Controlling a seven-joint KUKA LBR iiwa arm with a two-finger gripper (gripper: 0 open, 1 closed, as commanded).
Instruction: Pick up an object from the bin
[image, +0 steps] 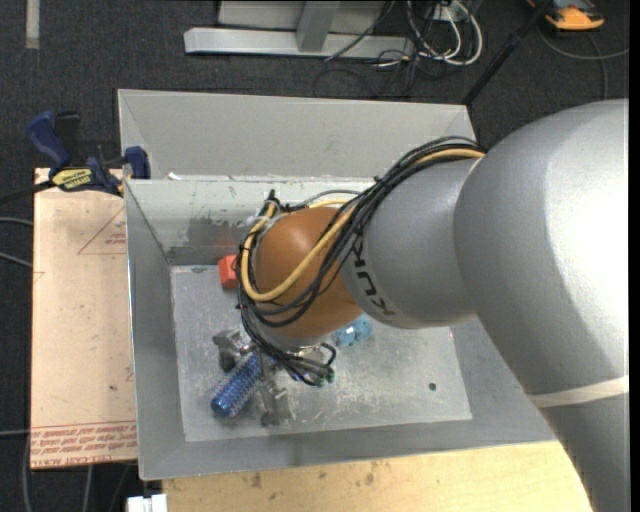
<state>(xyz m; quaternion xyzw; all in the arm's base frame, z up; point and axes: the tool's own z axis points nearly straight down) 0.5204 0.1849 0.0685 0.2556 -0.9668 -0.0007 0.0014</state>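
Observation:
My gripper (252, 375) is down at the bin floor in the front left part, below the orange wrist cover. Its two metal fingers stand apart, one at the upper left (232, 346) and one at the lower right (273, 403). A blue ribbed cylinder (233, 391), like a small roller or brush, lies slanted on the floor with its upper end in the gap between them. The fingers are open and do not press on it. Its upper end is partly hidden under the gripper's body and cables.
A red-orange thing (228, 270) lies by the bin's back left wall, half hidden by the cover. A pale blue thing (351, 333) peeks out at the arm's lower edge, mid-bin. The arm hides the bin's back right.

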